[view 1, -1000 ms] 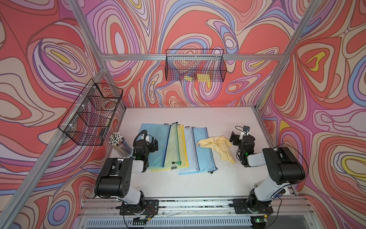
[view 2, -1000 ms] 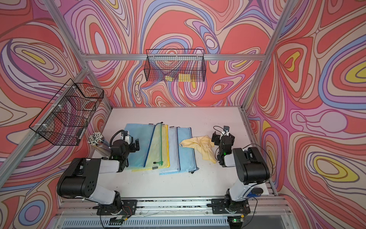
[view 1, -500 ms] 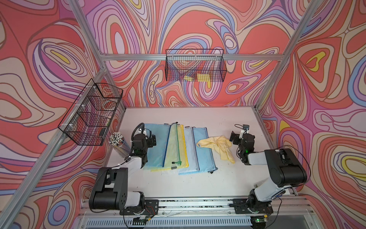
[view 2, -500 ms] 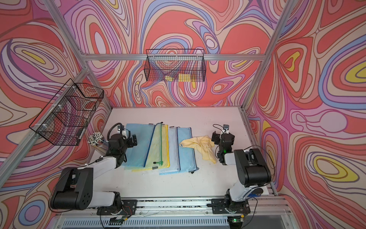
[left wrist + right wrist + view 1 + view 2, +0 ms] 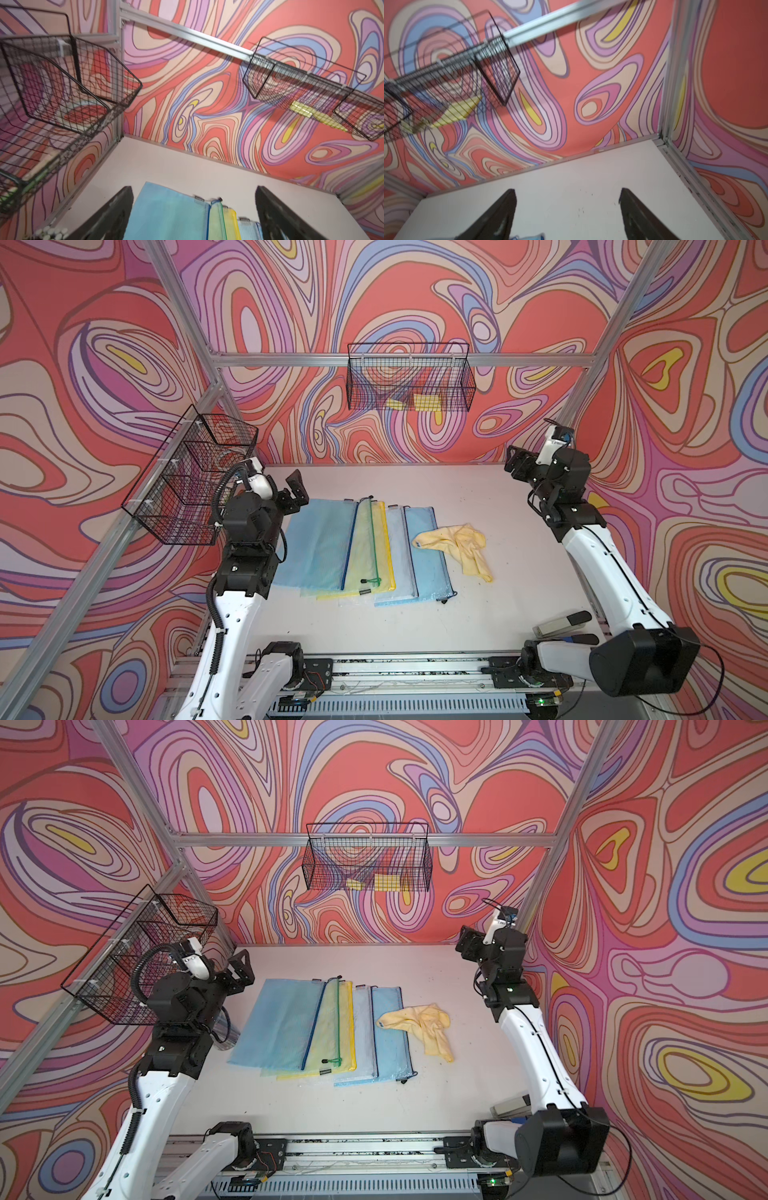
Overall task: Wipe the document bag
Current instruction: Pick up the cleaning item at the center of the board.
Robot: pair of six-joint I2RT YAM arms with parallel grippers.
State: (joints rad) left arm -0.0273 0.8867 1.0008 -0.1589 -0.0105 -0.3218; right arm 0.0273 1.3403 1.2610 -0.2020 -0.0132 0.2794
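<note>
- Right now nothing is in hand: the left arm [image 5: 245, 514] and the right arm [image 5: 598, 560] are both raised over the desk [image 5: 374, 626], each with its jaws apart and empty.
- The document bags [image 5: 320, 547] lie flat in an overlapping fan near the middle of the desk. The yellow cloth [image 5: 461, 543] sits crumpled just beside them, one corner resting on the blue bag at the right end of the fan.
- To my eye the step is fetching the cloth, and the right arm is the nearer one.
- I'd bring those jaws straight down on the bunched middle, where there is a fold to pinch, not on the thin tail.
- The bags look slick and loose, so I'd have the left jaws pin a bag's edge before any rubbing.
- Then wipe along the bag's length with light pressure, so the fan doesn't scatter.
</note>
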